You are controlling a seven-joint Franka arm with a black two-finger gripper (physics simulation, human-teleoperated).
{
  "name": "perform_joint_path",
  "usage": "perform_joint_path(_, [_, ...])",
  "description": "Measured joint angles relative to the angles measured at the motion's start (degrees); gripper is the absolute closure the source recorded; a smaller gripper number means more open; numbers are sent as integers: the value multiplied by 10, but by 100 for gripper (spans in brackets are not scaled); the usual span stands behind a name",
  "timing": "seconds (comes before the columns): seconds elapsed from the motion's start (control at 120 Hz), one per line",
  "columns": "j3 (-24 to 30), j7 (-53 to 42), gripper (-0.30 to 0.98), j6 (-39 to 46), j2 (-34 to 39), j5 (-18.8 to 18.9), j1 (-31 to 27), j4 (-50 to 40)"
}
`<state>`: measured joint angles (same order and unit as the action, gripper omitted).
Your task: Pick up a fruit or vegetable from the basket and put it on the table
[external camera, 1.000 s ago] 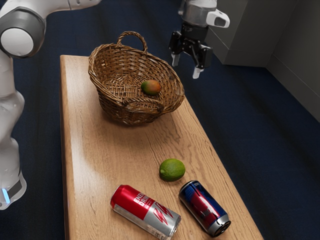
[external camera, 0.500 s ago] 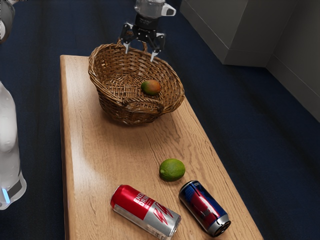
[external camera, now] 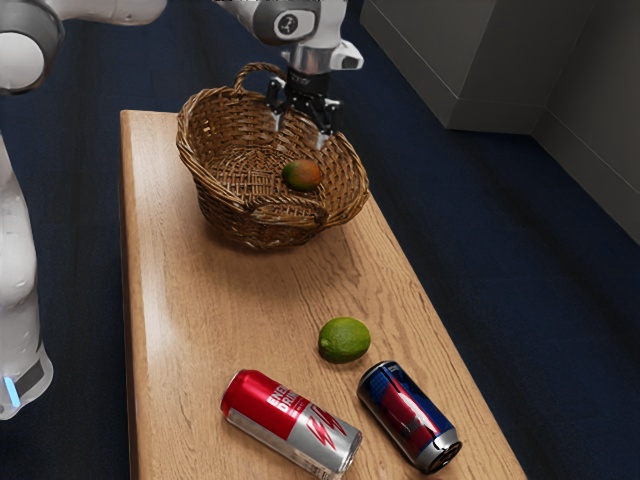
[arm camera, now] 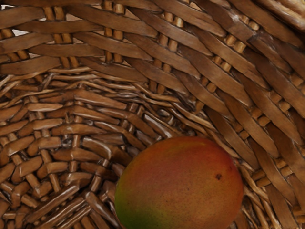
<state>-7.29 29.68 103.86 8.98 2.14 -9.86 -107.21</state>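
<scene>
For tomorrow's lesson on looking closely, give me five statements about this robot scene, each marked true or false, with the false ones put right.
1. The mango lies inside the wicker basket. True.
2. The claw is shut on the mango. False: the claw is open, with nothing between its fingers.
3. The lime is in the wicker basket. False: it lies on the table.
4. The red-and-silver can and the blue-and-red can both lie on their sides. True.
5. The mango is green all over. False: much of it is orange-red.
</scene>
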Motion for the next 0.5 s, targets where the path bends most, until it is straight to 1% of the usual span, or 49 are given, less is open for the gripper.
perform_joint_path(0.25, [2, -94, 0, 19, 0, 3, 3, -6])
perform_joint_path(0.425, [2, -143, 0, 26, -21, 4, 2, -12])
perform_joint_path(0.5, [2, -161, 0, 38, -27, 4, 0, -33])
